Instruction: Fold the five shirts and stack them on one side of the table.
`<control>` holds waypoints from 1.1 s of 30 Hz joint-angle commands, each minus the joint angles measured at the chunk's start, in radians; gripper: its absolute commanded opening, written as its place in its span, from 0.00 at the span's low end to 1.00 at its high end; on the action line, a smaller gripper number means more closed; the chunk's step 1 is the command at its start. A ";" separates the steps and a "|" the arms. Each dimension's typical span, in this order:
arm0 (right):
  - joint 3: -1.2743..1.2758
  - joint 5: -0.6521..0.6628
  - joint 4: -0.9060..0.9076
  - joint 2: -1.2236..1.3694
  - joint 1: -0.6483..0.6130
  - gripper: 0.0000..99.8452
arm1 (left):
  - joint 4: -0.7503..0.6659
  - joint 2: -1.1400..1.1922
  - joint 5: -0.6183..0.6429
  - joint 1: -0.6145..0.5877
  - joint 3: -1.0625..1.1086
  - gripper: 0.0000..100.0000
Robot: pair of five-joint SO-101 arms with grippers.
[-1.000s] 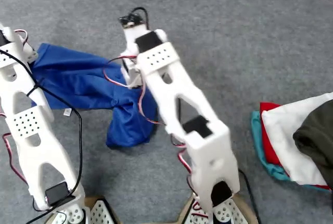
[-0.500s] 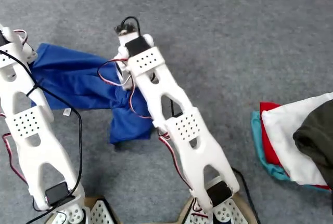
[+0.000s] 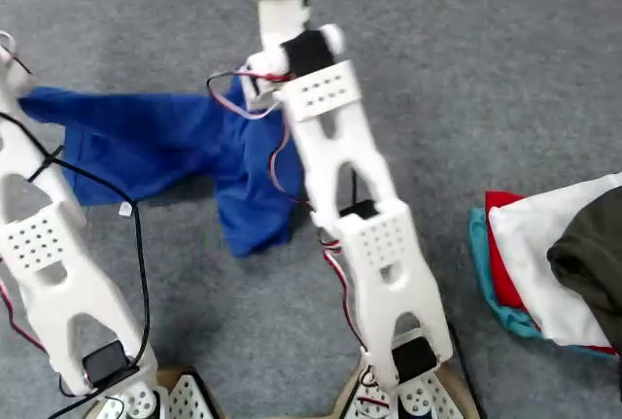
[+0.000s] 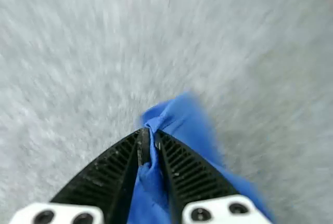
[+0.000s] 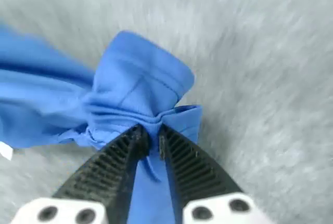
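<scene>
A blue shirt (image 3: 155, 147) is stretched across the left half of the grey table, with one part hanging down toward the front (image 3: 255, 210). My left gripper (image 4: 150, 140) is shut on a bunched edge of the blue shirt (image 4: 179, 125) at the far left. My right gripper (image 5: 150, 136) is shut on a gathered fold of the blue shirt (image 5: 140, 86), near the table's middle back (image 3: 255, 88). A pile of other shirts (image 3: 554, 254), white, red, teal and dark olive, lies at the right edge.
Grey carpet-like table surface (image 3: 466, 79) lies bare between the blue shirt and the pile. Both arms' bases stand at the front edge (image 3: 389, 380). Red and white wires (image 3: 238, 98) loop beside the right arm's wrist.
Both arms have moved toward the back of the table with the blue shirt, lifting and stretching it wider; the right arm swung back, the left gripper shifted back and left.
</scene>
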 commanded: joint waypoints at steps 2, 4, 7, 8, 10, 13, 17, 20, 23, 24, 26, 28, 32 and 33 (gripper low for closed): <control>-0.050 0.015 0.017 -0.312 0.068 0.00 | 0.011 -0.348 -0.008 -0.038 -0.044 0.02; -0.050 0.046 0.017 -0.389 0.090 0.01 | 0.011 -0.479 -0.008 -0.057 -0.043 0.02; -0.051 0.103 0.017 -0.493 0.127 0.01 | 0.012 -0.680 -0.008 -0.063 -0.035 0.02; -0.051 0.129 0.017 -0.533 0.140 0.01 | 0.012 -0.745 -0.008 -0.063 -0.032 0.02; -0.051 0.189 0.017 -0.602 0.173 0.01 | 0.012 -0.862 -0.008 -0.061 0.017 0.02; -0.050 0.264 0.015 -0.688 0.239 0.01 | 0.012 -1.035 -0.040 -0.057 0.170 0.02; 0.033 0.348 0.017 -0.776 0.372 0.01 | 0.012 -1.260 -0.104 -0.058 0.500 0.02; 0.209 0.361 0.017 -0.831 0.450 0.01 | 0.012 -1.434 -0.173 -0.064 0.767 0.02; 0.424 0.367 0.015 -0.928 0.487 0.01 | 0.011 -1.615 -0.224 -0.058 0.991 0.02; 0.495 0.368 0.012 -0.961 0.489 0.01 | 0.011 -1.670 -0.235 -0.058 1.056 0.02; 0.636 0.370 0.000 -1.029 0.478 0.01 | 0.009 -1.756 -0.241 -0.058 1.168 0.02; 0.777 0.370 -0.046 -1.072 0.450 0.01 | 0.009 -1.808 -0.241 -0.063 1.284 0.02; 1.070 0.368 -0.127 -1.118 0.389 0.01 | 0.009 -1.865 -0.235 -0.064 1.471 0.02; 1.136 0.367 -0.146 -1.129 0.375 0.01 | 0.009 -1.876 -0.235 -0.064 1.510 0.02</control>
